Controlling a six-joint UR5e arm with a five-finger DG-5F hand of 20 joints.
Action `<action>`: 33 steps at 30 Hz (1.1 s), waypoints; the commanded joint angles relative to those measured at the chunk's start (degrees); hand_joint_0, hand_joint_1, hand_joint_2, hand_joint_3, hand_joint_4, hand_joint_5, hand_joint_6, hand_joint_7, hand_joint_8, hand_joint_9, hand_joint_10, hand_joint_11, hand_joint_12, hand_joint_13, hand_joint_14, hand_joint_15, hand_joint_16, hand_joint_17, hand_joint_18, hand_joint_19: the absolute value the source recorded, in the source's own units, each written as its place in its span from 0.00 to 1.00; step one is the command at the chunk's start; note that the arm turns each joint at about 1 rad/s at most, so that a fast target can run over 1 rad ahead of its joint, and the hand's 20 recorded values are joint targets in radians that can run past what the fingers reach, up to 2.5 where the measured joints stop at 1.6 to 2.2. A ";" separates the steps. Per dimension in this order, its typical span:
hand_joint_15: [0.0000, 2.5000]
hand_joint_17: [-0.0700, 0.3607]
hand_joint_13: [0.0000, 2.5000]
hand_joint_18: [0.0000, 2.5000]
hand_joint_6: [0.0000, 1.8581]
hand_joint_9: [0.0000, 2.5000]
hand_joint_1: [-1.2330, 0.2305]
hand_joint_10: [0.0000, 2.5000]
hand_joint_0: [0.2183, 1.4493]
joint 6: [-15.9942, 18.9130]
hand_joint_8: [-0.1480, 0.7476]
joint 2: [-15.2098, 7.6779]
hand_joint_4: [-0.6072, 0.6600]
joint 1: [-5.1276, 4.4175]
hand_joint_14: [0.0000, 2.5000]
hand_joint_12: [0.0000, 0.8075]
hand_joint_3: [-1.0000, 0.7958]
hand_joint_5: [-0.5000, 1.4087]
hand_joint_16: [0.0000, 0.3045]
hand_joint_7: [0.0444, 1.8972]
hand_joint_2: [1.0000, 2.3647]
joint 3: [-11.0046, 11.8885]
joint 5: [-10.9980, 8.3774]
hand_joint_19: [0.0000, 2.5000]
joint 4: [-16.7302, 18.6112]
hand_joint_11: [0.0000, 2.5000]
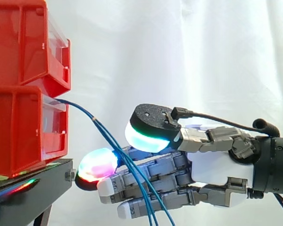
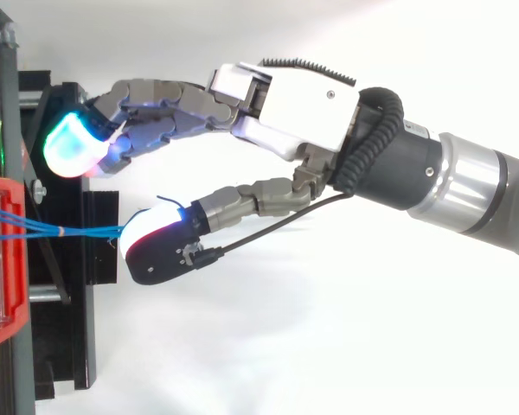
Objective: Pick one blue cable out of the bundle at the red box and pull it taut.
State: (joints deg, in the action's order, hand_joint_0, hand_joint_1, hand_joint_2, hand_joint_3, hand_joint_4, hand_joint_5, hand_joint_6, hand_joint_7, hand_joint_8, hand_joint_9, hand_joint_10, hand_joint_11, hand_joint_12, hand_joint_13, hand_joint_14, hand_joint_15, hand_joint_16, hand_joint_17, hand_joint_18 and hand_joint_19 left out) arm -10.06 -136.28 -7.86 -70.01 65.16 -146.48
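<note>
**White curtain, red bins, loose cables**

White curtain (image 1: 203,56) is hanging behind red bins (image 1: 19,127) stacked on a black stand (image 1: 33,186). Blue cables (image 2: 69,231) are drooping from the lower bin, passing under the thumb (image 1: 153,125) of the hand (image 1: 212,167), whose fingers (image 1: 146,181) are reaching straight, gripping nothing.

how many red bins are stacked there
2, stacked: the upper red bin sits on the lower red bin, where the blue cables come out. More may sit above, out of view.
</note>
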 commanded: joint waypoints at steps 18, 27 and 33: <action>0.05 0.48 0.10 0.14 0.40 0.17 0.32 0.00 0.32 -0.23 0.54 -0.13 0.65 -0.76 0.00 0.50 0.40 0.18 0.20 0.57 0.01 0.23 0.23 0.10 -0.21 0.12; 0.05 0.48 0.10 0.14 0.45 0.18 0.32 0.00 0.31 -1.28 0.56 -0.13 0.68 -1.02 0.00 0.51 0.40 0.17 0.20 0.56 0.01 0.23 0.84 0.10 0.05 0.15; 0.06 0.48 0.12 0.15 0.46 0.23 0.32 0.01 0.31 -1.72 0.57 -0.13 0.70 -1.02 0.00 0.51 0.39 0.18 0.20 0.61 0.01 0.23 1.81 0.10 -0.04 0.20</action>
State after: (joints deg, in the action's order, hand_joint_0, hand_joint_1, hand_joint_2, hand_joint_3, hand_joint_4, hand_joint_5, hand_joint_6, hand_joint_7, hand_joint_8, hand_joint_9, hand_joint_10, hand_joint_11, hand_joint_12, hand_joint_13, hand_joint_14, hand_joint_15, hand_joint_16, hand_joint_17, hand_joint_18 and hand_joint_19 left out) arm -11.64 -136.34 -8.87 -69.78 66.68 -146.42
